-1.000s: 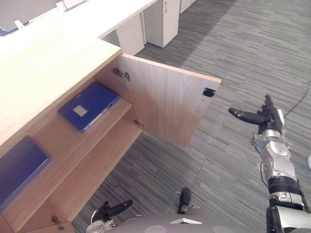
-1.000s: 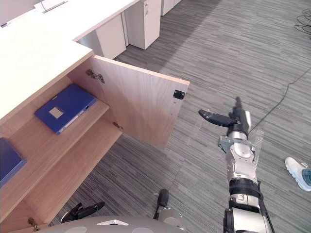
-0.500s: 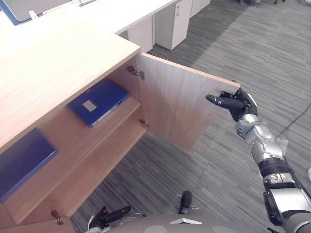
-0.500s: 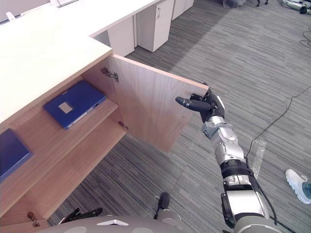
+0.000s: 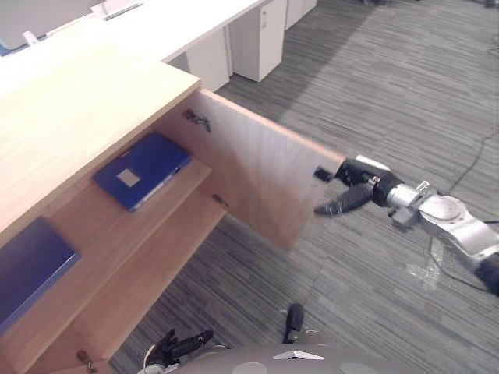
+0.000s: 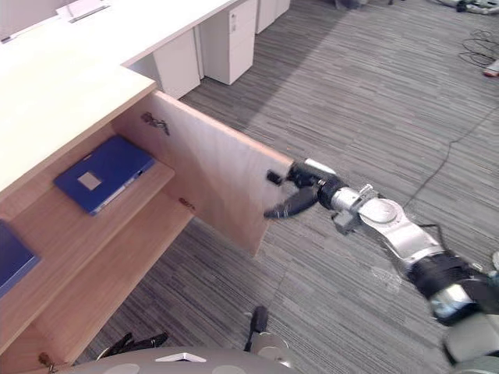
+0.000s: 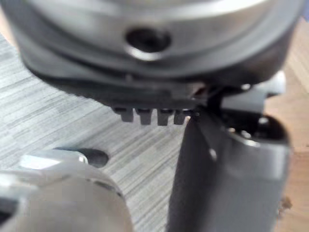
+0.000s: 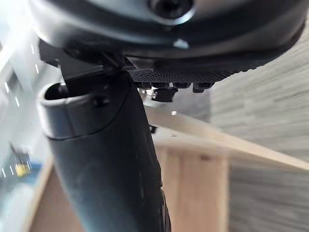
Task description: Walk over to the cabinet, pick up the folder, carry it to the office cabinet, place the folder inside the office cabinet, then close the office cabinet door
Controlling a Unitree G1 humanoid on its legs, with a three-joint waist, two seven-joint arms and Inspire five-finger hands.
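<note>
The wooden office cabinet (image 5: 78, 125) stands open on my left. A blue folder (image 5: 140, 170) with a pale label lies flat on its upper shelf. The cabinet door (image 5: 257, 179) hangs partly open, its free edge out over the carpet. My right hand (image 5: 355, 187) is at that free edge, by the small black catch, open with fingers straight and thumb (image 8: 106, 159) pointing along the door's face (image 8: 193, 174). My left hand (image 5: 183, 343) hangs low by my body, open and holding nothing.
A second blue folder (image 5: 27, 265) lies further left on the same shelf. White desks and drawer units (image 5: 257, 31) stand beyond the cabinet. Grey carpet (image 6: 374, 93) stretches to the right, with cables (image 6: 475, 54) far off and a clear wrapper (image 5: 429, 269) under my right arm.
My right hand has come in from the open floor to the door's free edge and dropped lower. The door looks swung a little toward the cabinet. The camera has shifted.
</note>
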